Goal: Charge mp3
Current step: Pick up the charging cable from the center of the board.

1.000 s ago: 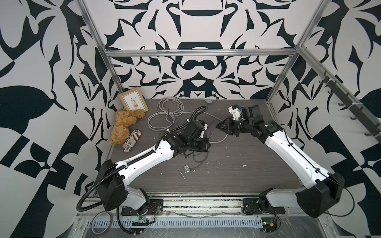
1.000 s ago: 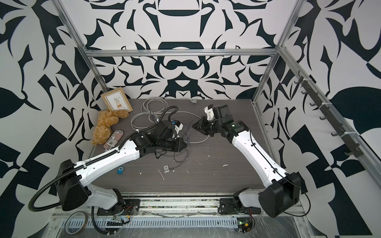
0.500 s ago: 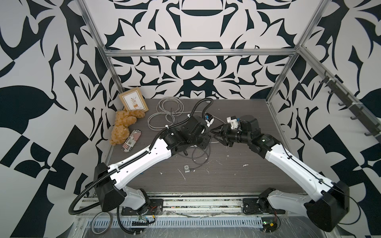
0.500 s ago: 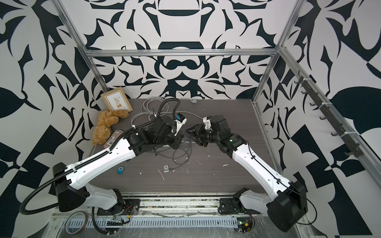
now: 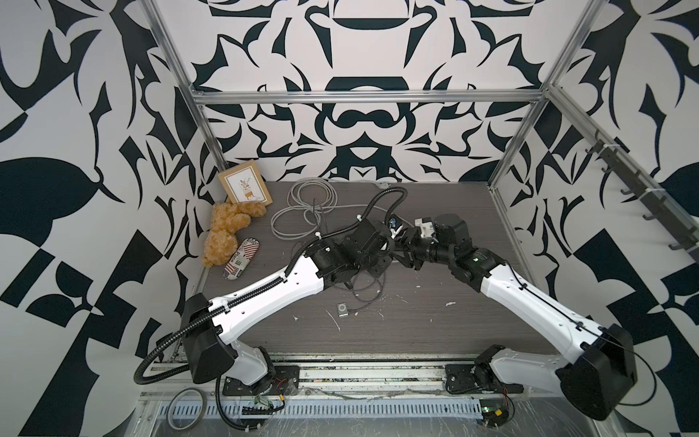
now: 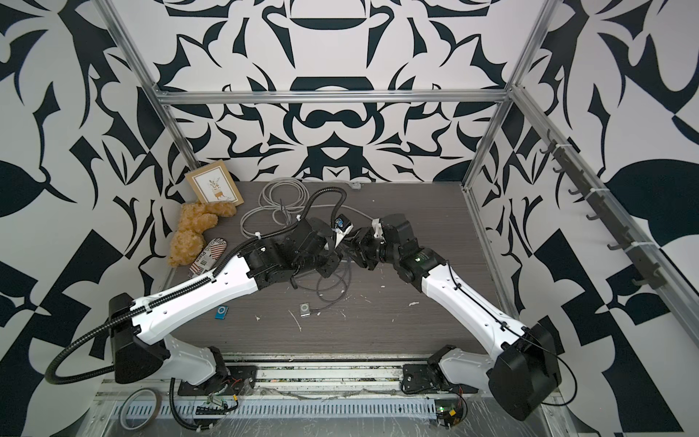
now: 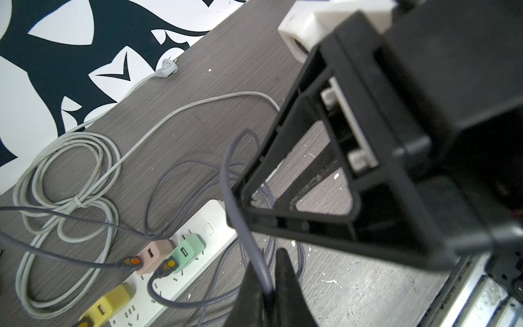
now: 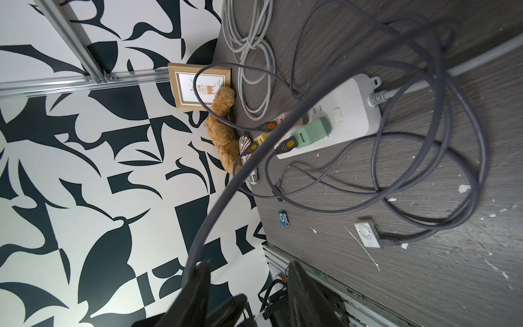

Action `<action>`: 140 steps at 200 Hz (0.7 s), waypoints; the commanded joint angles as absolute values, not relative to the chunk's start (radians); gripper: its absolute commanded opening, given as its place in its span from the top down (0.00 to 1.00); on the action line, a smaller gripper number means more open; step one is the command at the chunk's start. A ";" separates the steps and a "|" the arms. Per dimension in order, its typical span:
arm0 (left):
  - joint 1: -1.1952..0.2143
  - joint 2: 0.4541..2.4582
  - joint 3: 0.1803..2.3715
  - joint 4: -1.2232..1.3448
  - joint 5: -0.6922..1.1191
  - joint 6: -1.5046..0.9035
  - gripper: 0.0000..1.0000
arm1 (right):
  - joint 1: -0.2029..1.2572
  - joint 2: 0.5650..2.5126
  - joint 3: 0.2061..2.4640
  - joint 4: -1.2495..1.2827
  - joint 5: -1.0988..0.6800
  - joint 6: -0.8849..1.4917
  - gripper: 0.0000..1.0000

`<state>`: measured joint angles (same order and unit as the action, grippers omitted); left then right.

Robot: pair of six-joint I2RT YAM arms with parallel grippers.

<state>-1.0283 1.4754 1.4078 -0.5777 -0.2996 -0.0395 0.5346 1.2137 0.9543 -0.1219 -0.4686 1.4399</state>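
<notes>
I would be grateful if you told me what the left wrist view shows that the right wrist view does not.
Only the left wrist view: the wall plug and the left jaws shut on a dark cable. Only the right wrist view: white mp3, blue mp3, teddy, frame. Both: power strip, green charger, coiled grey cord.

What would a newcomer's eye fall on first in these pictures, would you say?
The left arm and right arm meeting above mid-table stand out, the left pincer shut on a grey cable. Beneath them lies a white power strip with pastel chargers. A silver music player lies plugged in near the front; a teddy bear sits at the back left.
</notes>
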 commanded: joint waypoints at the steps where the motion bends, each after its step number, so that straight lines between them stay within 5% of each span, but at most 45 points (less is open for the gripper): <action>1: -1.043 1.495 1.393 -0.571 -0.297 -0.011 1.00 | 0.541 1.199 0.964 -0.012 -0.435 1.473 0.53; 81: -0.959 1.482 1.362 -0.532 -0.177 -0.079 1.00 | 0.541 1.038 0.857 -0.074 -0.425 1.527 0.53; 140: -0.960 1.480 1.332 -0.499 -0.143 -0.081 1.00 | 0.541 1.127 0.913 -0.006 -0.438 1.526 0.53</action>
